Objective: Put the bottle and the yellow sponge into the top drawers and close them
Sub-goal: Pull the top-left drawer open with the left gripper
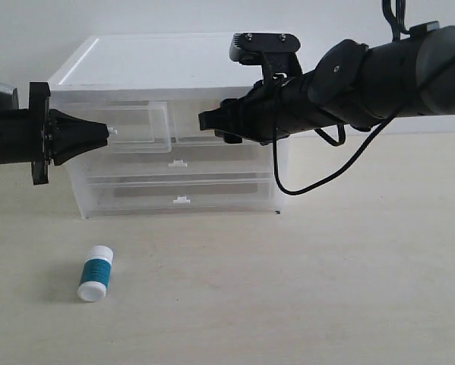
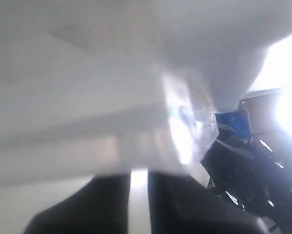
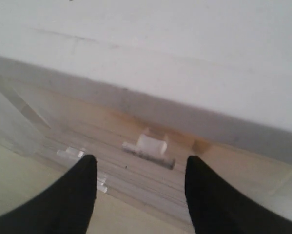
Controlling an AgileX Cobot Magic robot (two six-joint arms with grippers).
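The bottle (image 1: 96, 272) lies on its side on the table (image 1: 303, 289), well in front of the cabinet (image 1: 136, 61) with bare room all round; the print on its teal band is too small to read. The left gripper (image 1: 105, 133) has its fingers nearly together at the tab of the jutting left top drawer (image 1: 147, 125), though I cannot tell whether it pinches the tab. The right gripper (image 3: 141, 161) is half open, and the white tab (image 3: 146, 145) of the right top drawer (image 1: 193, 141) is framed between its 2 fingers.

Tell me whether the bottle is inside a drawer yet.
No, the bottle lies on the table in front of the drawer unit, outside every drawer.
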